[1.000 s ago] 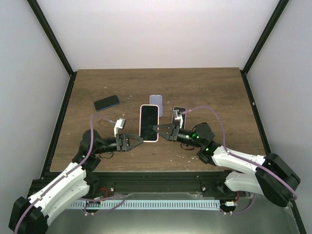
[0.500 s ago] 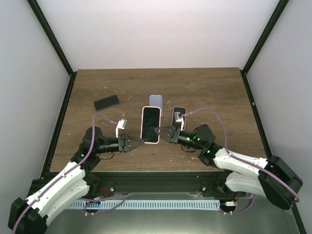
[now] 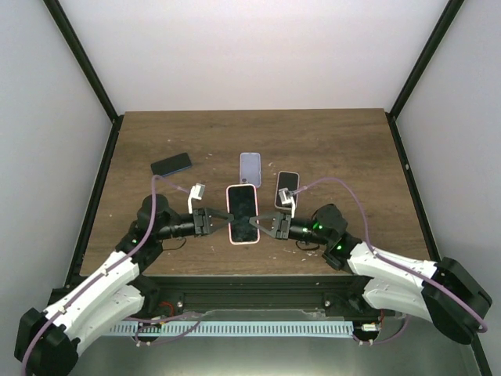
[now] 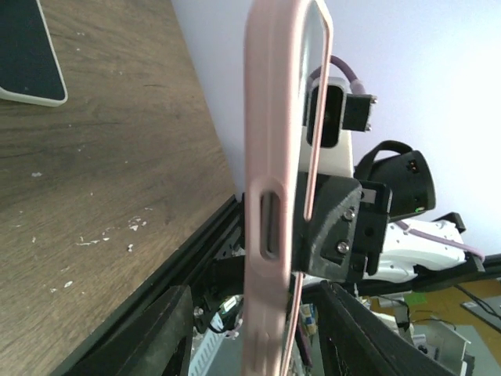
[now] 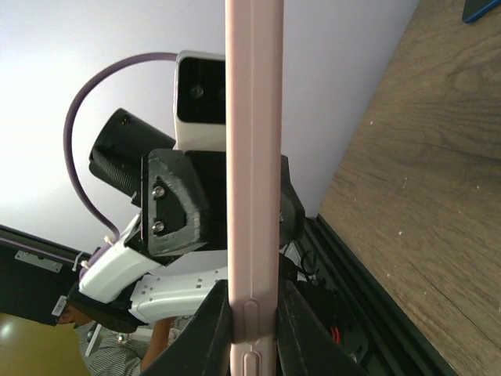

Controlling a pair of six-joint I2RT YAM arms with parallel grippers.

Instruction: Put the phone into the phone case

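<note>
Phone case point(image 3: 243, 215) (the pink one) hangs face-up just on the arm-base side of the lilac rectangle point(image 3: 250, 166), with its long axis running toward that rectangle. A dark face fills it, probably the phone point(image 3: 243, 229), though I cannot tell whether it is fully seated. From above, the left gripper point(image 3: 222, 222) meets the case's left long edge and the right gripper point(image 3: 261, 227) meets its right long edge. Both forearms reach low and inward, so neither arm is nearer.

In the left wrist view the case stands edge-on between that gripper's fingers point(image 4: 171, 337), which are spread wide, with a clear gap on one side at least (so not clamping).

In the right wrist view the fingers point(image 5: 211, 329) pinch the case from both faces and hold it clear of the table point(image 5: 423, 157). As I read it, the left gripper must close on its edge next.
</note>
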